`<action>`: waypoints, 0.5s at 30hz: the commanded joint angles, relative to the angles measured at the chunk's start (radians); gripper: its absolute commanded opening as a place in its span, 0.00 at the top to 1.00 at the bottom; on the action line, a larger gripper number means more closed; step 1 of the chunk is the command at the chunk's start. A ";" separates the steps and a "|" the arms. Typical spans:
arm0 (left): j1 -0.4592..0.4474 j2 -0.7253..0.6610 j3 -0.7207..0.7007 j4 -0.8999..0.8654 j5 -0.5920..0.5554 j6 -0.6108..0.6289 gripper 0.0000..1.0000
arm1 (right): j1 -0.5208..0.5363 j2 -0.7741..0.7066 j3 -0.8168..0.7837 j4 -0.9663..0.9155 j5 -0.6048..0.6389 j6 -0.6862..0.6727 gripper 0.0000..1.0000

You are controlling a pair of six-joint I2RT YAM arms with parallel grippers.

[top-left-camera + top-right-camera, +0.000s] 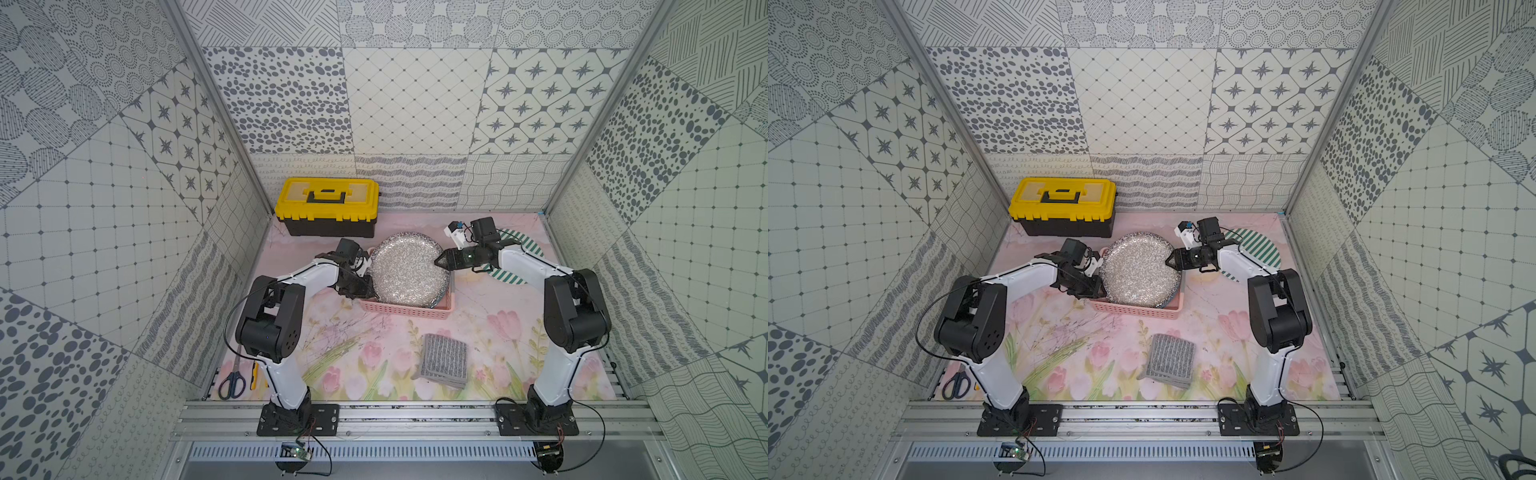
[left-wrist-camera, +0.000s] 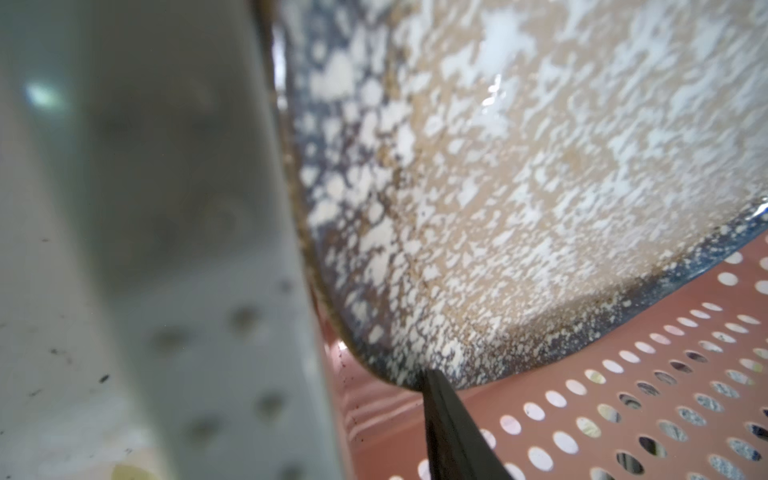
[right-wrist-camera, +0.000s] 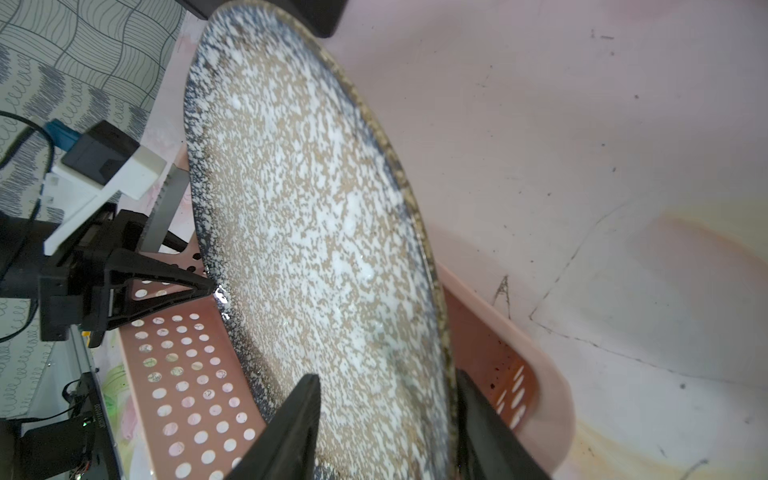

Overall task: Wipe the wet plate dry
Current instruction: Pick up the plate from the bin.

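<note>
The speckled plate (image 1: 405, 268) (image 1: 1138, 270) leans on edge in a pink perforated basket (image 1: 405, 312) (image 1: 1133, 310). Light glistens on its face (image 3: 311, 228) (image 2: 540, 187). My left gripper (image 1: 371, 291) (image 1: 1098, 291) holds the plate's lower left rim. One black finger (image 3: 195, 286) presses the front face, and the other is hidden behind the plate. My right gripper (image 1: 438, 262) (image 1: 1169, 262) (image 3: 386, 376) straddles the right rim, open, with one finger in front and one behind. A folded grey cloth (image 1: 444, 359) (image 1: 1171, 359) lies on the mat in front, away from both grippers.
A yellow and black toolbox (image 1: 327, 205) stands at the back left. A green striped round plate (image 1: 523, 249) lies under the right arm. Scissors (image 1: 232, 380) lie at the front left corner. Patterned walls close in three sides.
</note>
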 commanded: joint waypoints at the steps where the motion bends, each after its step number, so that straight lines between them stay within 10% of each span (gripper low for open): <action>1: -0.005 0.015 0.000 0.009 0.039 -0.011 0.61 | 0.044 0.058 0.007 -0.008 -0.201 0.003 0.48; 15: -0.006 0.014 -0.002 0.011 0.050 -0.021 0.61 | 0.076 0.045 0.001 0.105 -0.241 0.126 0.69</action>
